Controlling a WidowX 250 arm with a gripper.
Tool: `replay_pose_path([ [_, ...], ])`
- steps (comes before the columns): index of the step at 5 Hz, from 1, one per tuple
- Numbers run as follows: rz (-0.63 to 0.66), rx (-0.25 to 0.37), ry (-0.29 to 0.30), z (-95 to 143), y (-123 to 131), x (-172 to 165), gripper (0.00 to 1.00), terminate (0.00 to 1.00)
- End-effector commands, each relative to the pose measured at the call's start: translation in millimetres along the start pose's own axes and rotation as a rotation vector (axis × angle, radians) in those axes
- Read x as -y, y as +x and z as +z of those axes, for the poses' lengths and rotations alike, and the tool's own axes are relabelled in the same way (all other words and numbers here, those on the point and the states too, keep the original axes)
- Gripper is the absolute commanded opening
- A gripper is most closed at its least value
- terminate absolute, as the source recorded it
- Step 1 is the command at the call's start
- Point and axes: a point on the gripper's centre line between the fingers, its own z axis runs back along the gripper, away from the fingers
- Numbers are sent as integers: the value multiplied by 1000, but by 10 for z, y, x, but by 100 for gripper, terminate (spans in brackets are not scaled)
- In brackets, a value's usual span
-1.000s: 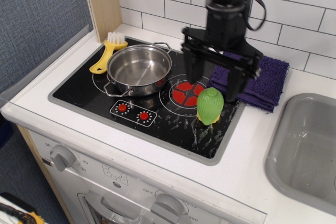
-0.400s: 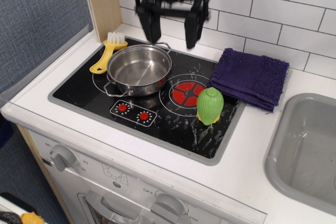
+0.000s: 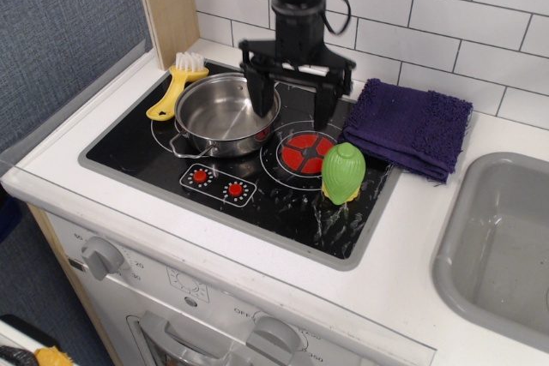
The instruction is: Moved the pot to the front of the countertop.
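The tool [image 3: 292, 111] hangs spread wide over the pot's right rim, gripping nothing: one finger [image 3: 258, 96] dips inside the pot [image 3: 225, 114], the other stands outside above the red ring [image 3: 309, 151]. The pot sits on the hob's [image 3: 137, 147] back-left ring, beside a yellow brush [image 3: 174, 87]. A green lemon-shaped toy [image 3: 343, 172] stands right of the red ring, near a purple cloth [image 3: 412, 127]. The white tabletop [image 3: 403, 255] frames the hob and a grey sink [image 3: 506, 242].

Shiny steel pot [image 3: 225, 114], glossy hob [image 3: 257, 179], fuzzy towel [image 3: 412, 128]
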Motion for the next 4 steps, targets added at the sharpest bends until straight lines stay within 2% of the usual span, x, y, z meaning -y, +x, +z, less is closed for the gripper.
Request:
replay_pose_path([
  [1,47,-13,119,-113,20,-171,100,0],
  [2,52,-18,119,-150,13,-175,0,0],
  [4,40,-3,90,-70,-16,-166,0,0],
])
